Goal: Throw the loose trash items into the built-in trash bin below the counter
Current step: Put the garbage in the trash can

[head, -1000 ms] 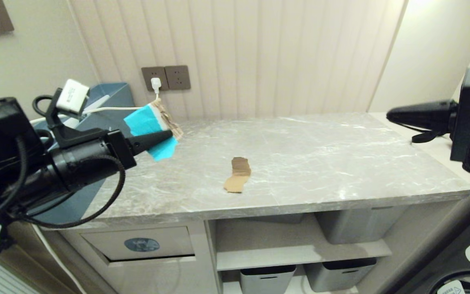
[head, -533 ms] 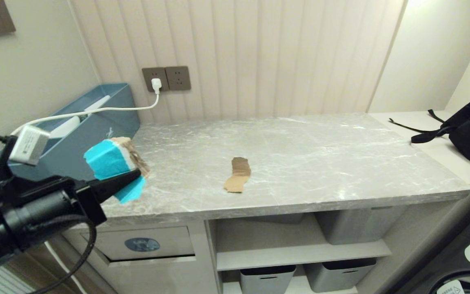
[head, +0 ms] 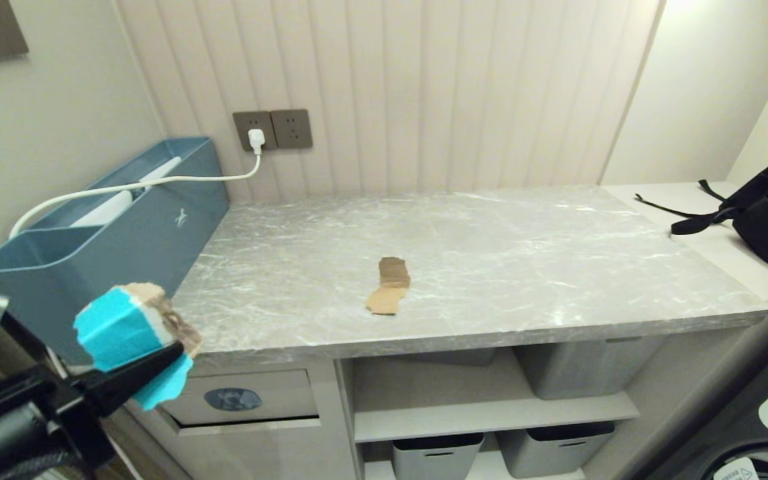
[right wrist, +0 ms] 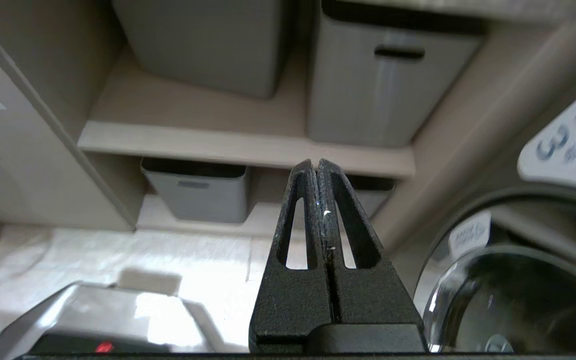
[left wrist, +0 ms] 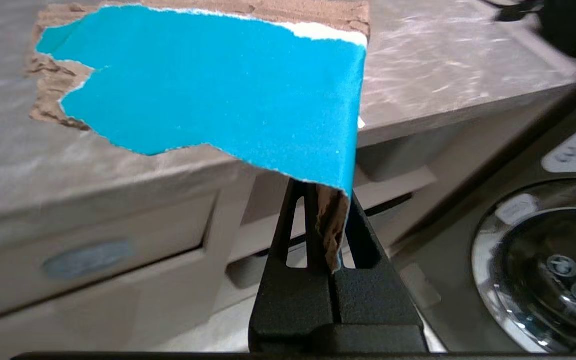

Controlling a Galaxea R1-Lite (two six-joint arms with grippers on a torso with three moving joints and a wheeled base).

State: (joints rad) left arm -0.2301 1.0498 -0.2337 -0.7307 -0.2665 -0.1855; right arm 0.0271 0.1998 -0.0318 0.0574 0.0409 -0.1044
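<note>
Gripping torn turquoise-faced cardboard scrap (head: 117, 327), left end effector (head: 169, 353) clamped, right end effector (right wrist: 318, 170) clenched, empty

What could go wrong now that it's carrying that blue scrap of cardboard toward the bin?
The left gripper pinches only a torn corner of the turquoise scrap, so it might slip out and fall before reaching the trash bin flap. The flap looks shut, so the floppy scrap may buckle against it instead of going in. A brown scrap on the counter also awaits pickup.
</note>
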